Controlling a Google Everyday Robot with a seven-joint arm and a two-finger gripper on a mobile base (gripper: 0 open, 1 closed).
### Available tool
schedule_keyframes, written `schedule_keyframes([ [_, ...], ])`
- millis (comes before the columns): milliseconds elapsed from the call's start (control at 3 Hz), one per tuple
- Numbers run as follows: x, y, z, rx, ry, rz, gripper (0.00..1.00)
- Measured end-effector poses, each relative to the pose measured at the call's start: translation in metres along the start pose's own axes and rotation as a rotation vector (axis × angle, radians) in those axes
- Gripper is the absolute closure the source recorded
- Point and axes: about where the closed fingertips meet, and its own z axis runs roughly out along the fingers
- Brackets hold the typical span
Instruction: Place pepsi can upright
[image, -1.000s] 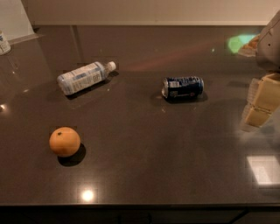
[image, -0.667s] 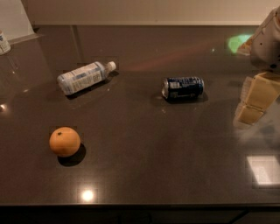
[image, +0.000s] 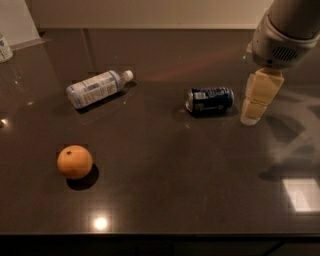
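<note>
The pepsi can (image: 210, 100), dark blue with silver ends, lies on its side on the dark table (image: 165, 175), a little right of centre. My gripper (image: 252, 112) hangs from the white arm at the upper right and points down at the table just to the right of the can, a short gap away from it. It holds nothing that I can see.
A clear plastic bottle (image: 97, 88) with a pale label lies on its side at the left. An orange (image: 75, 161) sits at the front left. A white object (image: 5, 47) stands at the far left edge. The table's front edge runs along the bottom.
My arm and gripper have moved left, coming in from the right edge to just beside the can. The can, bottle and orange have not moved.
</note>
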Motion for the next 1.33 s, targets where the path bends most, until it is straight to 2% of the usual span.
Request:
schedule_keyframes([
  [333, -0.006, -0.027, 0.022, -0.018, 0.001, -0.032, 0.00],
  [667, -0.014, -0.043, 0.046, -0.058, -0.027, -0.072, 0.00],
  [1333, -0.035, -0.054, 0.098, -0.148, -0.090, -0.128, 0.00],
])
